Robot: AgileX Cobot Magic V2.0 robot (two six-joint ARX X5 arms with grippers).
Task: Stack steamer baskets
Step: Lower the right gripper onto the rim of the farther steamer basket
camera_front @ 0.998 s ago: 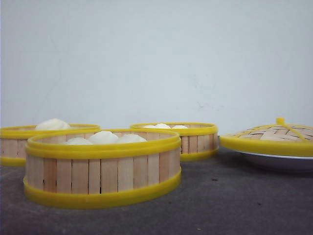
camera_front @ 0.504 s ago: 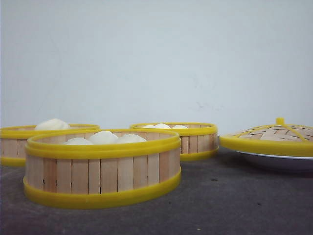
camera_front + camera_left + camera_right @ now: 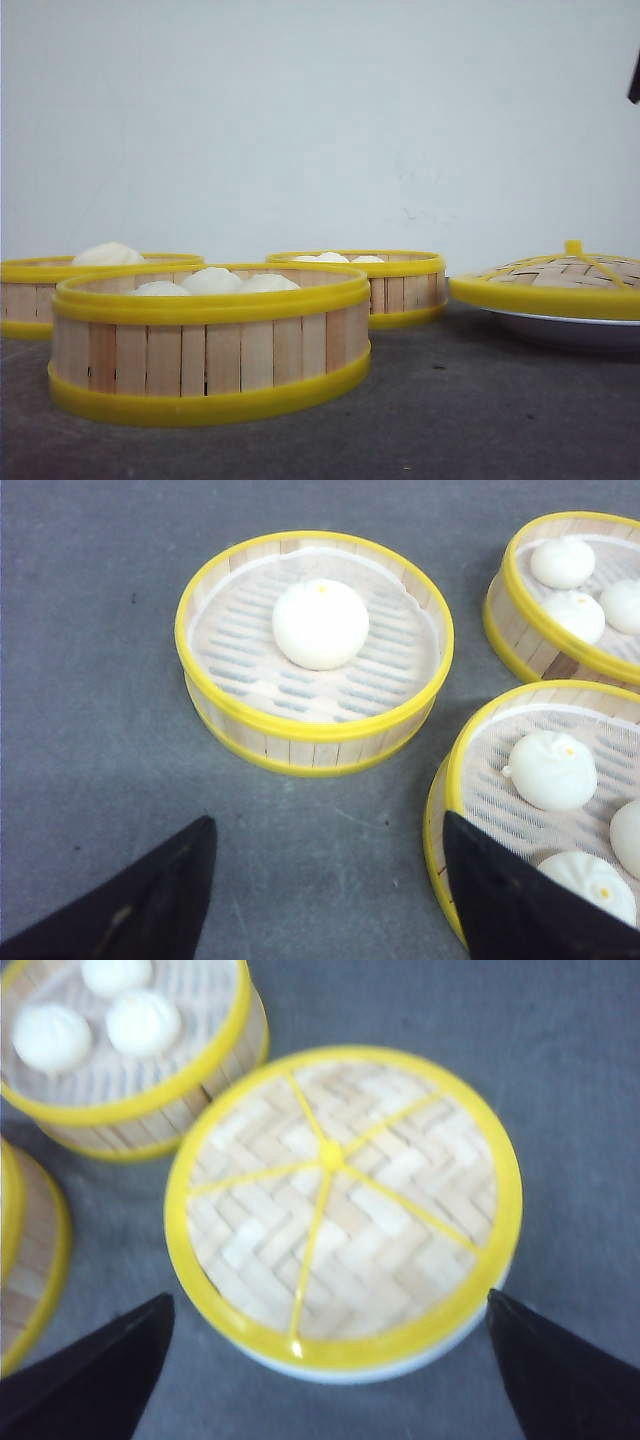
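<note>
Left gripper (image 3: 325, 880) hung spread above a one-bun steamer basket (image 3: 314, 650); right gripper (image 3: 330, 1360), spread too, over the lid (image 3: 340, 1205), barely seen from front.

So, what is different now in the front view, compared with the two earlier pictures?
Only one thing: a small dark part has come into the front view at the upper right edge, probably a piece of an arm. Nothing was taken or let go. The three steamer baskets with their buns, and the woven lid on the white plate, stay exactly where they were.
</note>
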